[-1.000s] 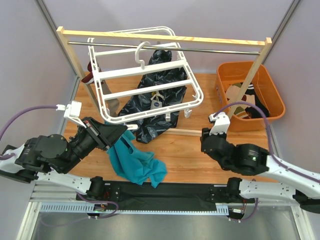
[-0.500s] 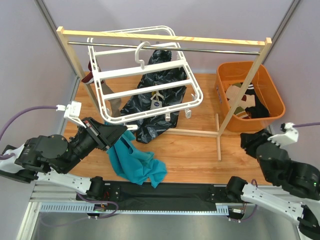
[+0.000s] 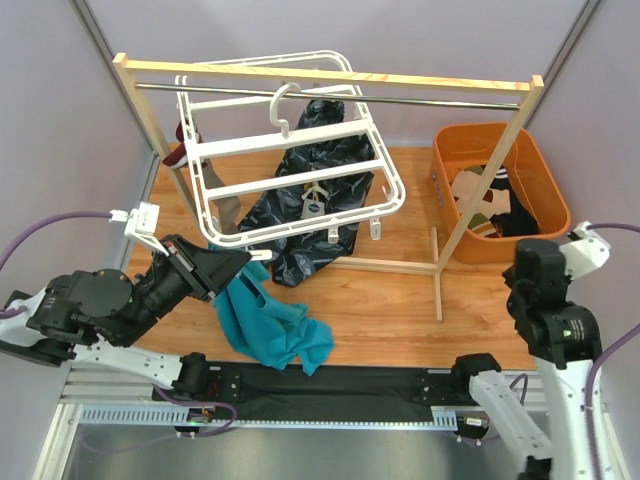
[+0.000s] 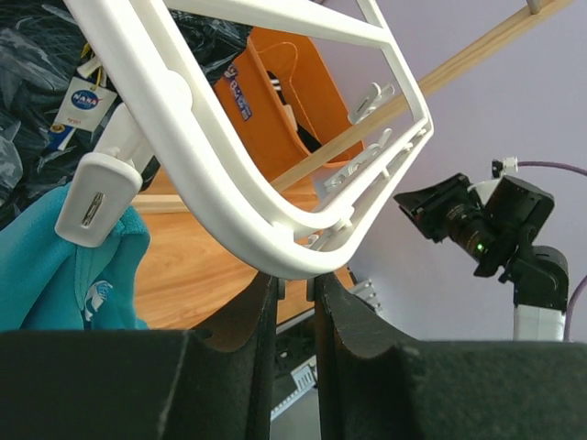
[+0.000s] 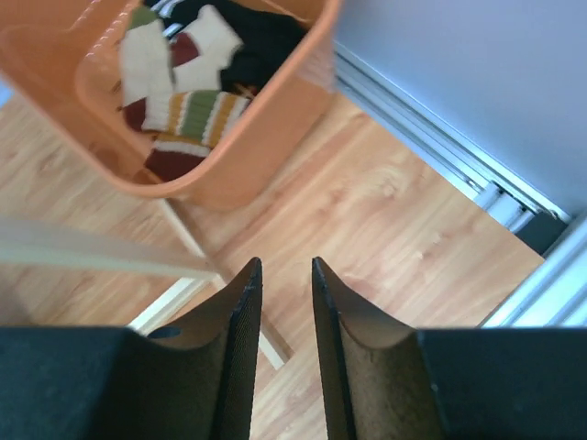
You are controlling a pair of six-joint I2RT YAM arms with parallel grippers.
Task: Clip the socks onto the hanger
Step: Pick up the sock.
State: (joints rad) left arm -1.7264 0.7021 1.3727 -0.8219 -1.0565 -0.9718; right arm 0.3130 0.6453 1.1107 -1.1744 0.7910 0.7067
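Orange basket (image 5: 266, 133) at the surface's far right corner holds striped and black socks (image 5: 197, 110); left pincer (image 4: 293, 280) pinches the hanger (image 4: 174, 119); right pincer (image 5: 282, 266) slightly spread, empty.

Overhead camera sits high, behind both arm bases on the near side of the orange basket (image 3: 441, 190), tilted down and forward. It takes in the whole counter (image 3: 400, 300).

Over to the left wrist camera. It's high, well left of the basket, sighting along its own left tool (image 4: 293, 286). The hanger (image 4: 183, 119) frame is right up against the lens. It aims across and slightly down at the basket, and just beyond the basket the right arm (image 4: 514, 220) looks back.

Right wrist camera hangs close above the basket's corner, pointing steeply down past the right tool (image 5: 284, 275).

All three views share the basket. The overhead and left wrist views share the hanger too.
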